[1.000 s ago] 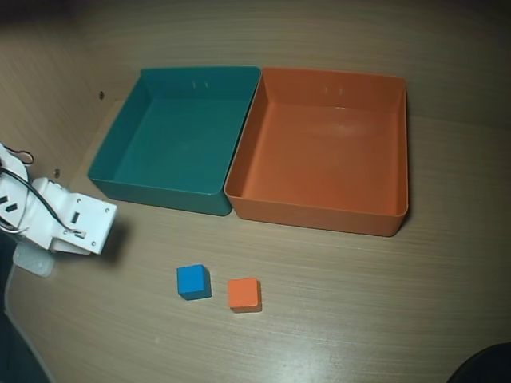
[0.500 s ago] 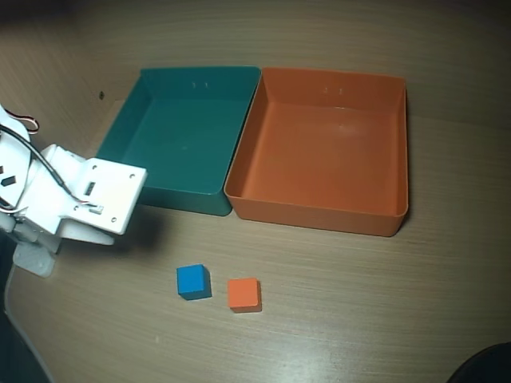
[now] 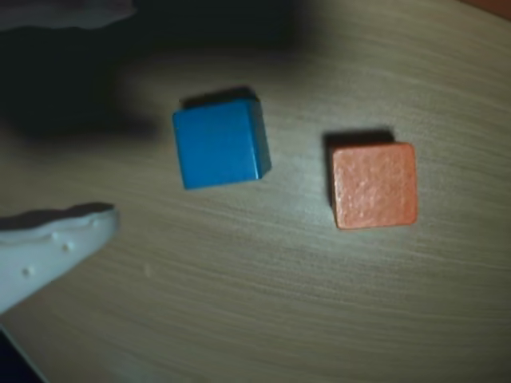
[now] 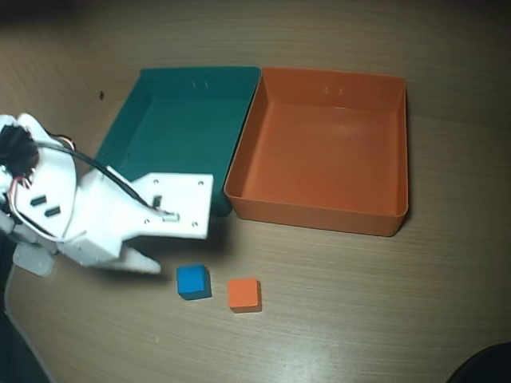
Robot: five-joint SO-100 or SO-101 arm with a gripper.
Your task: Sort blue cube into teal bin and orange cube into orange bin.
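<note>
Two cubes lie on the table (image 3: 263,303) in the wrist view: blue cube (image 3: 220,144) left, orange cube (image 3: 374,185) right, apart. One white fingertip (image 3: 56,243) shows at left; the gripper's opening cannot be told.

Overhead, gripper (image 4: 164,247) holds nothing, just left of the blue cube (image 4: 193,282); orange cube (image 4: 244,294) beside it. Teal bin (image 4: 172,136) and orange bin (image 4: 323,152) touch, farther back.

The arm (image 4: 104,211) was white plastic, with black cables, small screws, dark slots and a flat plate.
</note>
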